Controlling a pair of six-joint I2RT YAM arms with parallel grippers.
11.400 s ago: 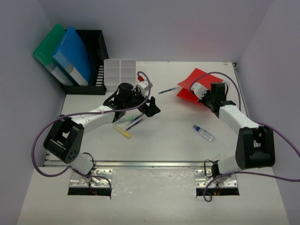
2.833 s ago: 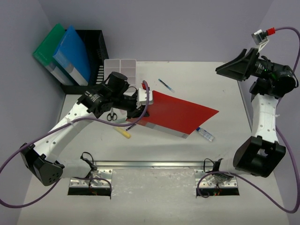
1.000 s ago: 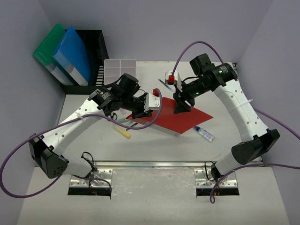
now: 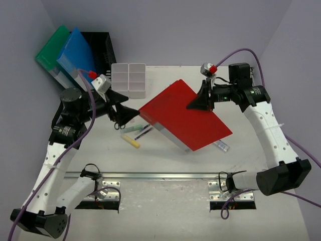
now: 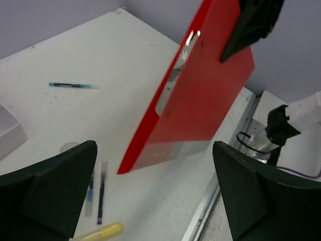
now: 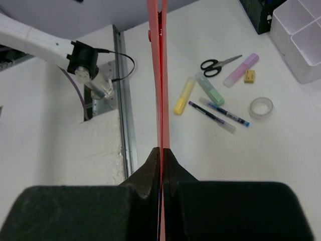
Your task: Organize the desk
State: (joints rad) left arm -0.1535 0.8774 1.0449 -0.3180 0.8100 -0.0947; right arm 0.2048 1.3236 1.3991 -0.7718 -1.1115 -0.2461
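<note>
Bright, even light (soft shadows only) washes the desk (image 4: 170, 163).

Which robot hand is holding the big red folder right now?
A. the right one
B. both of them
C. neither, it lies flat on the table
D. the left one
A: the right gripper is pinched shut on the edge of the red folder, holding it up tilted, while the left gripper is open and apart from it.
</note>
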